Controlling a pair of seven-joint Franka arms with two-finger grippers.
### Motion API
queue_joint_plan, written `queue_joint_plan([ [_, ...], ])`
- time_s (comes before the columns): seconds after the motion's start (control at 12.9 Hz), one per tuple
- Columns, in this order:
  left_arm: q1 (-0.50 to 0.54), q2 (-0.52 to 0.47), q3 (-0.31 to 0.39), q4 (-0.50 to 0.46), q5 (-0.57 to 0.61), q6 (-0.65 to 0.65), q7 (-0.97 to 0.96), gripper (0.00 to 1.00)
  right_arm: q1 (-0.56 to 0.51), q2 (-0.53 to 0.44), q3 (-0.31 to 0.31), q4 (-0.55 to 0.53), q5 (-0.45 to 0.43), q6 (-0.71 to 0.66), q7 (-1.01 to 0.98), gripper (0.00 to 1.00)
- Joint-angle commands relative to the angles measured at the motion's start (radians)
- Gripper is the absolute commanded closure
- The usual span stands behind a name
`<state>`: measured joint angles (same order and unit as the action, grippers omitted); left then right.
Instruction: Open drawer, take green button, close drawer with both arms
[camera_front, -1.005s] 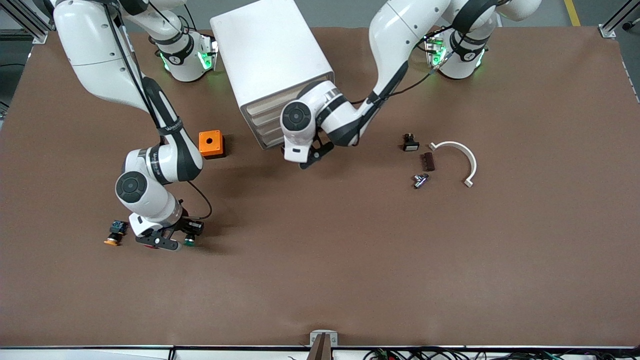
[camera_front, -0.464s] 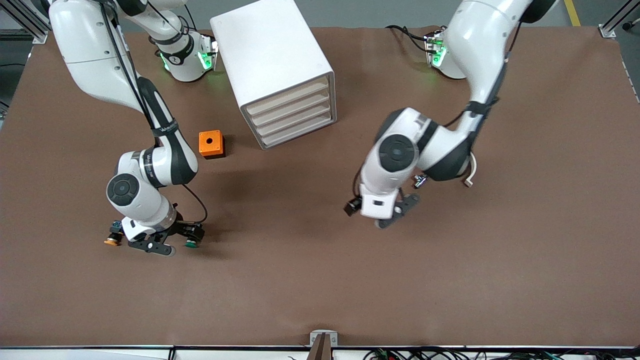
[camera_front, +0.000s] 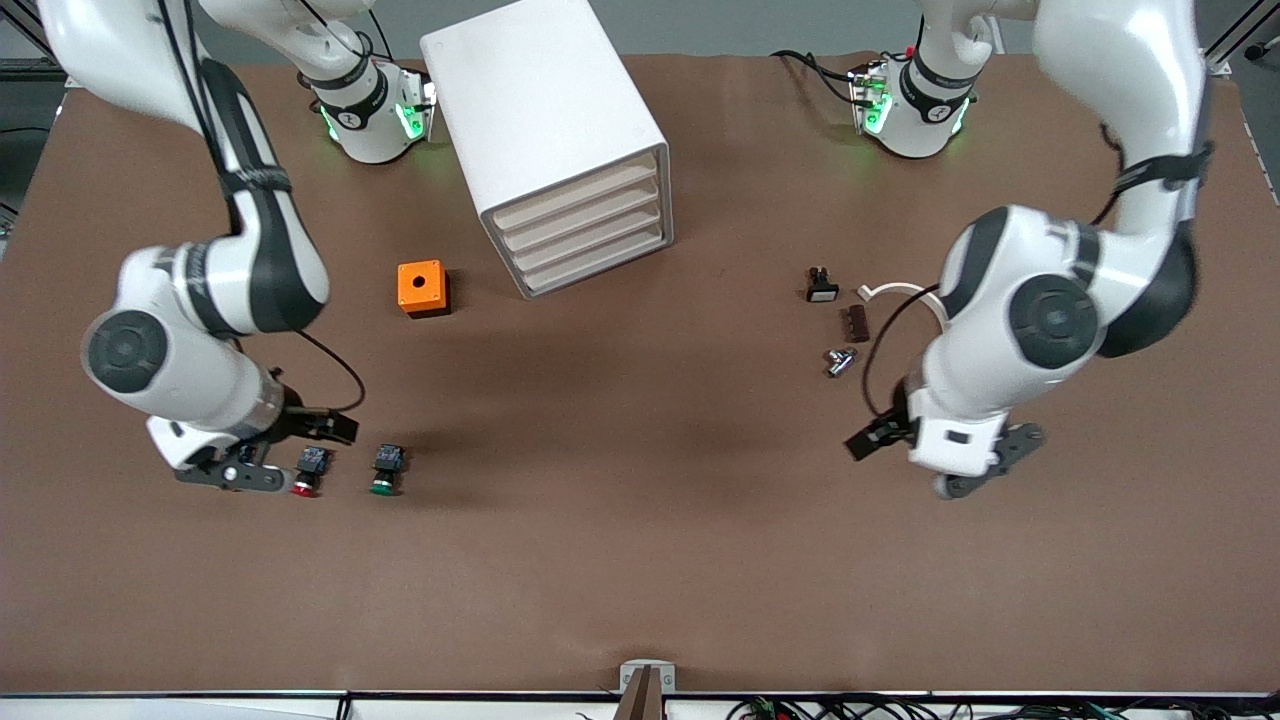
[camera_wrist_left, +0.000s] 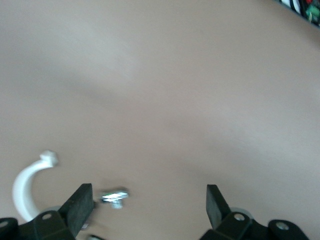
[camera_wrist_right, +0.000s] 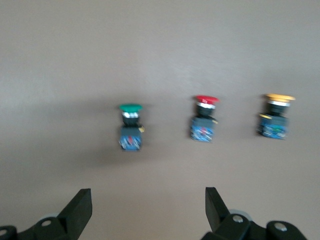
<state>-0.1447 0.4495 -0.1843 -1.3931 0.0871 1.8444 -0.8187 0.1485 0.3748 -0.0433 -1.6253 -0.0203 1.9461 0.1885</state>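
The green-capped button lies free on the table, with nothing gripping it. My right gripper hangs open and empty above the table at the right arm's end, near the row of buttons. The drawer at the top of the white cabinet is shut, flush with the three below it. My left gripper is open and empty over bare table at the left arm's end, well away from the cabinet.
A red-capped button lies beside the green one, and an orange-capped button lies past it. An orange box stands near the cabinet. A black switch, brown block, metal part and white curved clip lie toward the left arm's end.
My right gripper opened off the green button, left it on the table and pulled up and away. My left arm swung from the cabinet front out to its own end of the table.
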Motion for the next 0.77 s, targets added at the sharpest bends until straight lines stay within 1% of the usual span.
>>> queue_joint_plan([
  [0.0, 0.062, -0.122, -0.014, -0.033, 0.028, -0.101, 0.122, 0.00, -0.065, -0.066, 0.017, 0.074, -0.009, -0.209, -0.104, 0.00],
  [0.15, 0.097, -0.188, -0.014, -0.035, 0.026, -0.169, 0.220, 0.00, -0.104, -0.111, 0.016, 0.132, -0.015, -0.321, -0.162, 0.00],
  [0.23, 0.117, -0.219, -0.015, -0.035, 0.026, -0.192, 0.263, 0.00, -0.124, -0.137, 0.016, 0.137, -0.021, -0.347, -0.181, 0.00],
  [0.39, 0.163, -0.285, -0.018, -0.041, 0.014, -0.226, 0.385, 0.00, -0.173, -0.183, 0.019, 0.137, -0.017, -0.368, -0.228, 0.00],
  [0.54, 0.197, -0.343, -0.015, -0.047, 0.010, -0.263, 0.533, 0.00, -0.194, -0.194, 0.017, 0.142, -0.009, -0.391, -0.233, 0.00],
  [0.62, 0.207, -0.383, -0.009, -0.072, 0.003, -0.270, 0.617, 0.00, -0.207, -0.194, 0.017, 0.143, -0.006, -0.392, -0.233, 0.00],
  [0.7, 0.205, -0.434, 0.015, -0.113, 0.003, -0.270, 0.666, 0.00, -0.213, -0.194, 0.019, 0.143, -0.006, -0.391, -0.231, 0.00],
])
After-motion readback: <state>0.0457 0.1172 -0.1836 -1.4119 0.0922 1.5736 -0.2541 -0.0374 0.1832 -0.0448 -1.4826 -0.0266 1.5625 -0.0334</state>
